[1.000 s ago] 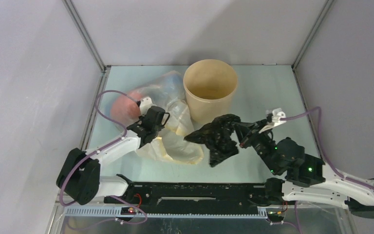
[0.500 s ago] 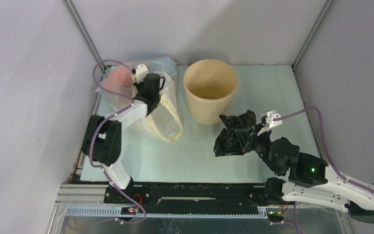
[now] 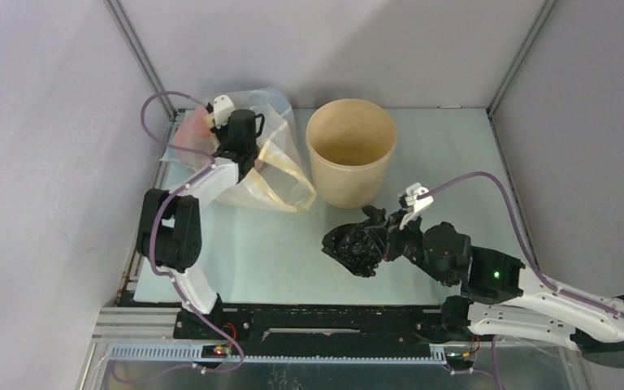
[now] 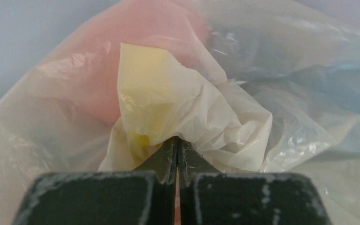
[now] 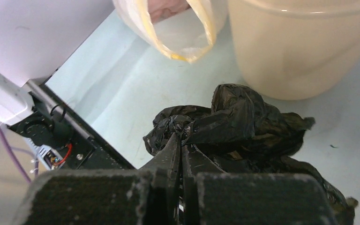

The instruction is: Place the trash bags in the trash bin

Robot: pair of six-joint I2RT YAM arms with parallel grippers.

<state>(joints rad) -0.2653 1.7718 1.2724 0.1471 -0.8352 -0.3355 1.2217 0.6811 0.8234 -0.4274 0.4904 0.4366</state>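
The black crinkled trash bag (image 3: 356, 244) hangs bunched above the table in front of the tan bin (image 3: 351, 150); it also shows in the right wrist view (image 5: 243, 119). My right gripper (image 3: 382, 238) is shut on a fold of it (image 5: 183, 136). The bin (image 5: 300, 42) stands upright and open just behind. My left gripper (image 3: 229, 138) is at the back left, shut on the translucent clear bag (image 3: 268, 166), its jaws pinching a crumpled cream fold (image 4: 177, 140).
The clear bag (image 4: 243, 93) with pink, yellow and blue tints hangs beside the left wall, its yellow-edged loop (image 5: 187, 33) reaching towards the bin. The black rail (image 3: 317, 321) runs along the near edge. Grey walls close the left, right and back.
My left gripper lifted the clear bag up and back to the far left corner. My right gripper moved the black bag left and it bunched up in front of the bin.
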